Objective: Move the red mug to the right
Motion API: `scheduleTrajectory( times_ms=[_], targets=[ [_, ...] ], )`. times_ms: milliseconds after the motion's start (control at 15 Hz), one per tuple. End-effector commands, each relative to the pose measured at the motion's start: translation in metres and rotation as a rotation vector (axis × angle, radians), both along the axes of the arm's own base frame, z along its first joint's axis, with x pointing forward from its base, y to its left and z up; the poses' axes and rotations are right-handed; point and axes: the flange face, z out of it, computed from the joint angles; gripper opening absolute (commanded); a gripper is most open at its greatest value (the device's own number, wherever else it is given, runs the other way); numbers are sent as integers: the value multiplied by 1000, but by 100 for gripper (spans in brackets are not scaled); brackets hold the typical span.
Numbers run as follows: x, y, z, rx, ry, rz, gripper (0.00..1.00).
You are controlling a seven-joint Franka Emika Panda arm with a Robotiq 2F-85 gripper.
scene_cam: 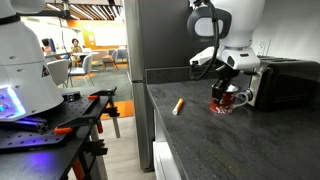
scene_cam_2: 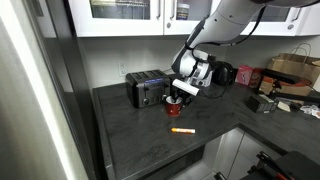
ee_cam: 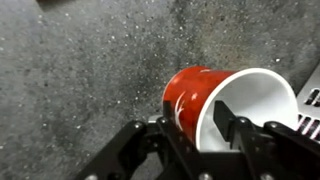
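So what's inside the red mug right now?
In the wrist view, one finger of the gripper reaches inside the red mug. Only white inner wall shows; the bottom is hidden.

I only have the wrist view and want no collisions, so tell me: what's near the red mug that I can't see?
Observer: A black toaster stands close beside the red mug, against the wall.
Operator: Anything else on the counter?
Observer: A small orange object lies apart from the mug, nearer the counter's front edge.
Operator: Is the mug lifted?
Observer: In an exterior view it appears to rest on the counter.
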Motion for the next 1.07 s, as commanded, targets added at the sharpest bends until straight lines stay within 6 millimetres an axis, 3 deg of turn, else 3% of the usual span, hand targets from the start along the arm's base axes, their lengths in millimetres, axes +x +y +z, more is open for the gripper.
scheduleTrajectory(
  times_ms=[0, 200, 600, 1000],
  targets=[
    [5, -2, 3, 12, 21, -6, 20],
    [5, -3, 3, 11, 20, -4, 0],
    [1, -10, 10, -22, 23, -26, 2],
    [-19, -59, 33, -220, 139, -147, 2]
  ],
)
